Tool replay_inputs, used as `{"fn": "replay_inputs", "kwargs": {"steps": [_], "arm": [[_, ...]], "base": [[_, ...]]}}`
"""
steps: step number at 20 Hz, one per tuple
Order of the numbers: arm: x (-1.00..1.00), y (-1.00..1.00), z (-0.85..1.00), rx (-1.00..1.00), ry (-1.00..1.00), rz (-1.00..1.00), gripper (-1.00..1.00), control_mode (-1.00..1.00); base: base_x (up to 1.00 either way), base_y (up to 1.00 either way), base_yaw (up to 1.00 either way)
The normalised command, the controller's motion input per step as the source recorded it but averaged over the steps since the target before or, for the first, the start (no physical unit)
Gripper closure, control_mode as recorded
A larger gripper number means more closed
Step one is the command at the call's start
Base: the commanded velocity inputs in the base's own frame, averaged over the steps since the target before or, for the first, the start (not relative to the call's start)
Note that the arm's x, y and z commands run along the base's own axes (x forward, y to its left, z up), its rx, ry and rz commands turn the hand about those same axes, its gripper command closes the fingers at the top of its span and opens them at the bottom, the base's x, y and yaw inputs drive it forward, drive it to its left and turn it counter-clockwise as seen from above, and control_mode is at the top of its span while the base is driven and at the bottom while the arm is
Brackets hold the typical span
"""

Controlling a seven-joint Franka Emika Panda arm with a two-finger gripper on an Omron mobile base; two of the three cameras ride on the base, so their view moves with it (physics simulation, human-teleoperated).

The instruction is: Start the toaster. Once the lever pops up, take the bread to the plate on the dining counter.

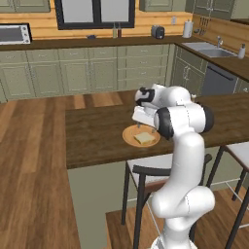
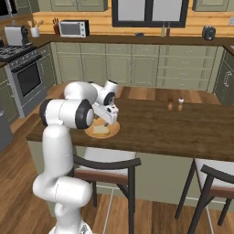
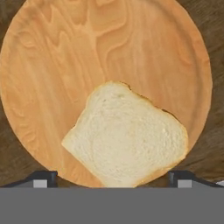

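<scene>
1. Bread (image 3: 127, 138) lies closest to your hand camera: one pale slice, flat on the plate (image 3: 57, 65), near the rim on the side where the finger tips show.
2. You can see both finger tips (image 3: 41, 178) at the bottom of the hand view, one on each side of the slice. They are spread wide, and nothing is pinched between them.
3. Your gripper (image 1: 144, 122) hangs just above the bread (image 1: 144, 138) in the left base view, with the slice free of it.
4. Look at the plate (image 1: 130, 138) next: round, orange-brown, wood-grained, sitting on the dining counter (image 1: 92, 133) near the edge that faces the robot.
5. From the right base view, you find the same plate (image 2: 114, 129) with the bread (image 2: 101, 130) on it, and the gripper (image 2: 108, 119) over them.
6. You will see bar stools (image 2: 107, 171) alongside the dining counter (image 2: 183, 130), and two small shakers (image 2: 175, 104) standing farther along its top, well apart from the plate.
7. Your toaster (image 1: 157, 32) stands far back on the rear kitchen counter to the right of the window, well apart from the arm; its lever is too small to make out.
</scene>
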Motion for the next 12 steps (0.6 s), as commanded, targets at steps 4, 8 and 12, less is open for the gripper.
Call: {"fn": "replay_inputs", "kwargs": {"steps": [4,8,12], "arm": [[-0.08,0.57,0.40,-0.08,0.00,0.01,-1.00,-1.00],[-0.65,0.74,0.41,-0.21,-0.04,0.04,-1.00,-1.00],[-1.00,0.66,0.13,-0.31,-0.22,0.11,-1.00,-1.00]], "base": [[0.00,0.00,0.00],[0.00,0.00,0.00],[0.00,0.00,0.00]]}}
